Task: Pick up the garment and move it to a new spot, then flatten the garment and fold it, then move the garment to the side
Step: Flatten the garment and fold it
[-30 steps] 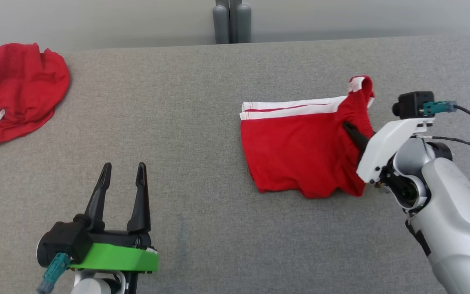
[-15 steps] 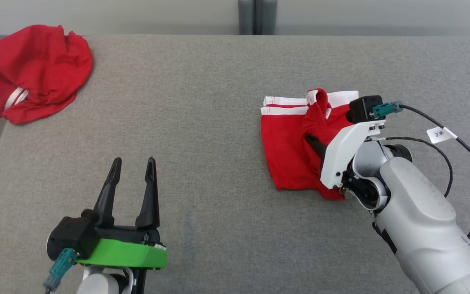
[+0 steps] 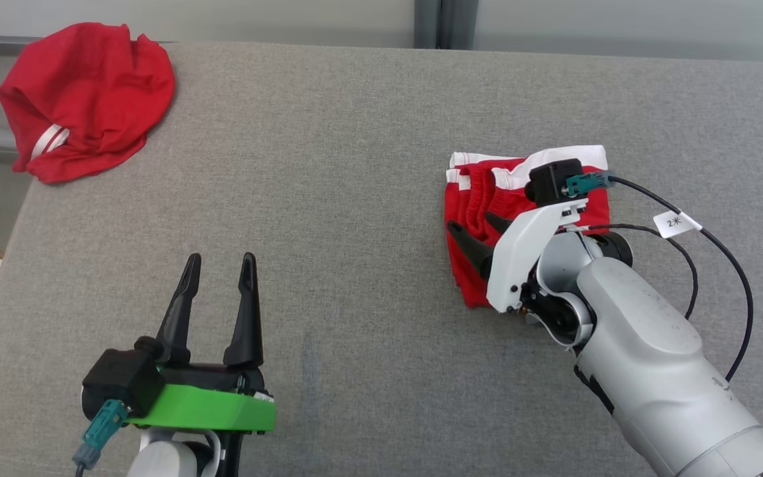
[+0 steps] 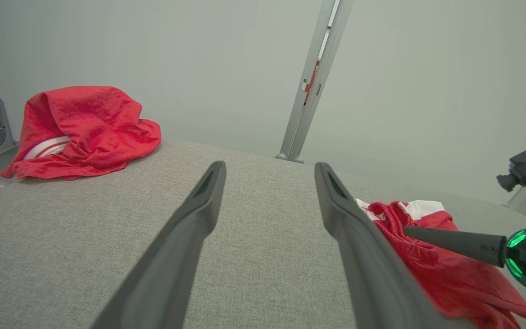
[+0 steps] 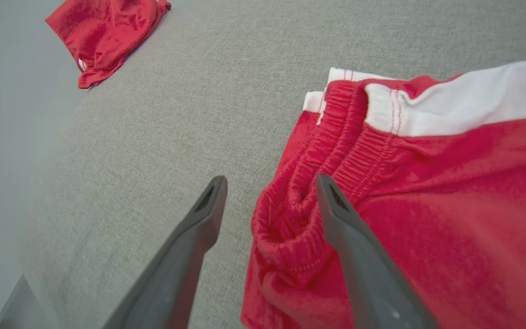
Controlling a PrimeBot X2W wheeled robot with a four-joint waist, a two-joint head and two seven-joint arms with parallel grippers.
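Observation:
The garment point(image 3: 467, 199) is a pair of red shorts with white stripes, lying folded on the right half of the grey table point(image 3: 328, 199). My right gripper point(image 3: 471, 223) hangs open over its left edge. In the right wrist view the right gripper point(image 5: 270, 179) straddles the bunched elastic waistband of the garment point(image 5: 450, 192), one finger over bare table, the other over red cloth, with nothing pinched. My left gripper point(image 3: 220, 260) rests open and empty at the lower left, well apart from the shorts. In the left wrist view the left gripper point(image 4: 270, 165) points across the table, the garment point(image 4: 427, 269) to its right.
A second red garment point(image 3: 90, 93) lies crumpled at the table's far left corner, also in the left wrist view as the crumpled garment point(image 4: 80, 128). The right arm's black cable point(image 3: 719, 252) loops beside the shorts. A grey post point(image 3: 444, 23) stands behind the table.
My right gripper carried the waistband leftwards over the shorts, folding them narrower, then opened and let the cloth go. The head camera has shifted too. The left gripper kept still.

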